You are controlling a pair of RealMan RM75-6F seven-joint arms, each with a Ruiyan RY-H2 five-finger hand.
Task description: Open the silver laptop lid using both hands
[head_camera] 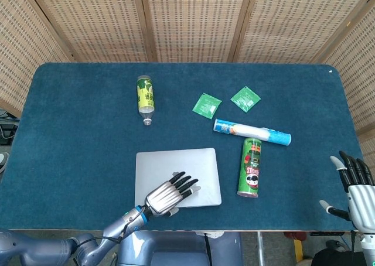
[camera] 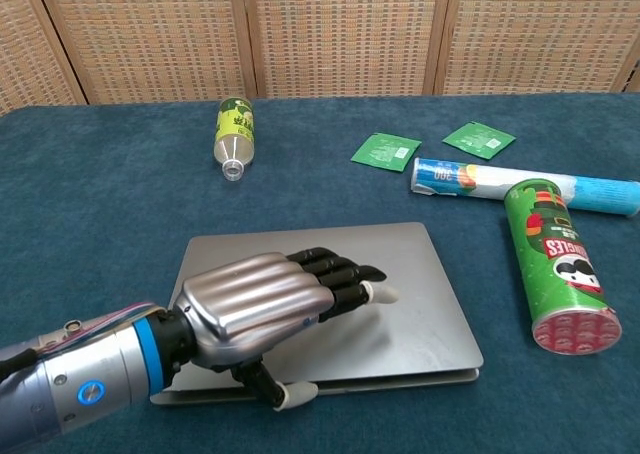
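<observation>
Left hand (camera: 262, 310) gripping silver laptop lid (camera: 420, 299) at front edge, right hand (head_camera: 354, 187) spread, holding nothing

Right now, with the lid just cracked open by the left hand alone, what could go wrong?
The left hand lifts the silver laptop lid by its near edge alone; the right hand hangs far off, so the base may slide. The green can lies close beside the laptop and could get knocked.

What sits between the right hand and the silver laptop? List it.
In the head view, the green chip can lies on its side between the right hand and the laptop; the remaining stretch is bare blue table.
</observation>
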